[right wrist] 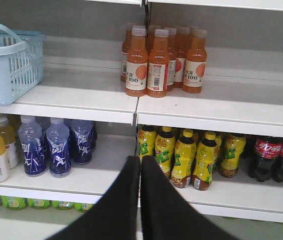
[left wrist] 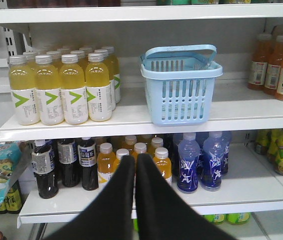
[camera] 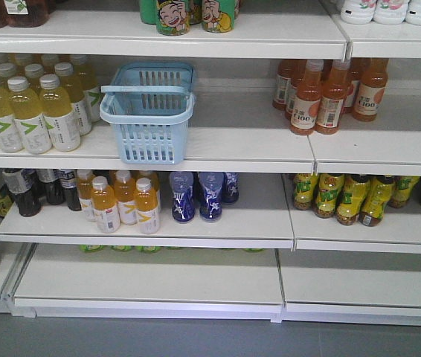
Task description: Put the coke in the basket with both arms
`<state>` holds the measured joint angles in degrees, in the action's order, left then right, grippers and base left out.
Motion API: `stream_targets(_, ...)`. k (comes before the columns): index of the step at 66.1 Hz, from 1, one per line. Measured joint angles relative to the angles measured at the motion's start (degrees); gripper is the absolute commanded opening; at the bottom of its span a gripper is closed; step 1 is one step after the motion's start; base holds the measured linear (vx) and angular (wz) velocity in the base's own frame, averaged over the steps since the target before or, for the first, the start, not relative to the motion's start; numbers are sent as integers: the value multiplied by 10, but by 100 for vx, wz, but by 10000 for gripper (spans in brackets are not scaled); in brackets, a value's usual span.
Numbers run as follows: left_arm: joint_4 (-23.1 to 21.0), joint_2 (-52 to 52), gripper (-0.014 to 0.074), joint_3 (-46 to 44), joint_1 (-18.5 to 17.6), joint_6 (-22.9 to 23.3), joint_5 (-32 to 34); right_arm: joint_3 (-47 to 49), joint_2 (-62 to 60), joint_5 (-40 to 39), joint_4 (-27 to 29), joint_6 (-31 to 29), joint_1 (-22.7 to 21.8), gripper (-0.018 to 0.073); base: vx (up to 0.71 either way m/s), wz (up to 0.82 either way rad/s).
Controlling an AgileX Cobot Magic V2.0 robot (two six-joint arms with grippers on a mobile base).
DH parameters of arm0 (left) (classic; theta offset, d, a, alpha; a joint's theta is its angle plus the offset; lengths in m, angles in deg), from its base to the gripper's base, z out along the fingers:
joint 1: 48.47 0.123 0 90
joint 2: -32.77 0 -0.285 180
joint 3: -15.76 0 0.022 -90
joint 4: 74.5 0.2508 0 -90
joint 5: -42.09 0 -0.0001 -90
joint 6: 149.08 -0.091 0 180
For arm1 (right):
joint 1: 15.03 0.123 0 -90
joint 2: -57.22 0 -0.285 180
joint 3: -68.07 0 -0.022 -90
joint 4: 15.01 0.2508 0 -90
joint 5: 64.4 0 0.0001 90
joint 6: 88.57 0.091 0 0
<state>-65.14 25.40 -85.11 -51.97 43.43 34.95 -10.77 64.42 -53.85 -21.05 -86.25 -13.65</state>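
Observation:
The light blue basket (camera: 148, 126) stands on the middle shelf with its handle raised in an arch over its top. It also shows in the left wrist view (left wrist: 180, 95) and at the left edge of the right wrist view (right wrist: 5, 67). No all-red coke bottle shows in any view. Two dark cola bottles with red labels (right wrist: 274, 157) stand at the far right of the lower shelf. My left gripper (left wrist: 135, 158) is shut and empty, facing the lower shelf's orange drinks. My right gripper (right wrist: 140, 160) is shut and empty, facing the yellow tea bottles. Neither arm shows in the front view.
Pale yellow drinks (camera: 36, 108) stand left of the basket and orange juice bottles (camera: 329, 93) to its right. Below are dark bottles (left wrist: 61, 162), orange drinks (camera: 125, 199), blue bottles (camera: 199, 195) and yellow tea bottles (right wrist: 191, 157). White shelf edges (camera: 195, 160) jut forward.

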Motion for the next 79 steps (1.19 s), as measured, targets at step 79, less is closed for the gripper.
stream_targets(79,0,0,-6,0,0,0,0,0,0,0,0,0,0,-5,8,-3)
